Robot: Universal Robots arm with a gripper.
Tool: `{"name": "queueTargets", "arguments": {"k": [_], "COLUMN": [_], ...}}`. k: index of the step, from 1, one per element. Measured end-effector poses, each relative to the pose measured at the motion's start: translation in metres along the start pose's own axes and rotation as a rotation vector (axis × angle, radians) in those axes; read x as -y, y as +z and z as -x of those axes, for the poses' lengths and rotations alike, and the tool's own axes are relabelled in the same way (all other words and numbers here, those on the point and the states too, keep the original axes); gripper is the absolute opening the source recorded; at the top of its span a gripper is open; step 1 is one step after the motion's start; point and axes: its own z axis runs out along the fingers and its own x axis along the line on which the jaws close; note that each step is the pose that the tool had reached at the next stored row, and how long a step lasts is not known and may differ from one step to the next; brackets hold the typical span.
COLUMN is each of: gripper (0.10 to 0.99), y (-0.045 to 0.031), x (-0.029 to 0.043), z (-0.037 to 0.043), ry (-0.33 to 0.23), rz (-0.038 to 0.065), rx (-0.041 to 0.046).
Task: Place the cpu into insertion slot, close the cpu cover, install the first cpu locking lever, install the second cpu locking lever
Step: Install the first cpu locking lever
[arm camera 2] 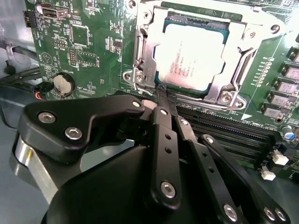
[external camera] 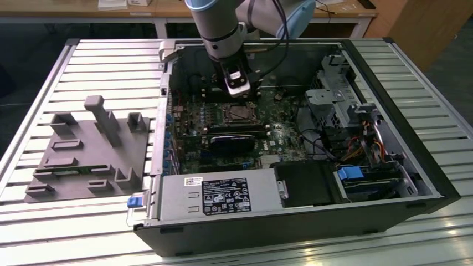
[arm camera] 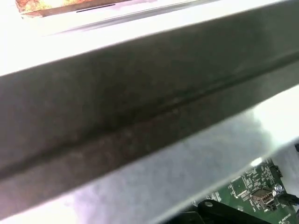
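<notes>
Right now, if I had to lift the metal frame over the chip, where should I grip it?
Probably by the frame edge nearest the tool, coming down from above the board. It lies flat around the chip, so its thin outer rails look like the free parts to pinch.

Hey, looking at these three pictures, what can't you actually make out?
- Whether the cpu cover is fully closed over the cpu: the second wrist view leaves it unclear.
- The near edge of the insertion slot: hidden by the hand in the second wrist view.
- The locking levers: too small in the exterior view.
- The first wrist view: blocked by a blurred case wall.
</notes>
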Motion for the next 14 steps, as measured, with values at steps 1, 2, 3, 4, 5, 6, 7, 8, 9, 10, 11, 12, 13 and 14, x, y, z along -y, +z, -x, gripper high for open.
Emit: {"name": "queueTargets", "arguments": {"k": [1, 2, 3, 4, 5, 6, 7, 8, 9, 10, 11, 12, 13, 14], "gripper": [0.102, 0.102, 0.102, 0.102, 0.102, 0.102, 0.102, 0.102, 0.102, 0.102, 0.102, 0.102, 0.102, 0.102], "y": [0.0001, 0.0001, 0.0001, 0.0002, 0.0002, 0.0002, -0.0001, -0.0008, -0.0022, -0.004, -0.0063, -0.0086, -0.011, -0.0135], "x": [0.0, -0.0001, -0.0001, -0.0002, -0.0002, -0.0002, -0.0003, -0.0004, -0.0007, -0.0011, -0.0015, -0.002, -0.0025, -0.0029], "z": [0.0001, 0.0003, 0.0005, 0.0006, 0.0006, 0.0006, 0.0007, 0.0009, 0.0012, 0.0017, 0.0022, 0.0028, 0.0033, 0.0039], "ry": [-0.001, -0.001, -0.002, -0.002, -0.002, -0.002, -0.002, -0.002, -0.002, -0.002, -0.002, -0.002, -0.002, -0.002], "rz": [0.0, 0.001, 0.003, 0.004, 0.004, 0.004, 0.004, 0.005, 0.005, 0.004, 0.004, 0.004, 0.004, 0.004], "rx": [-0.0002, -0.0007, -0.0013, -0.0018, -0.0019, -0.002, -0.002, -0.0021, -0.002, -0.002, -0.0021, -0.002, -0.002, -0.002]}}
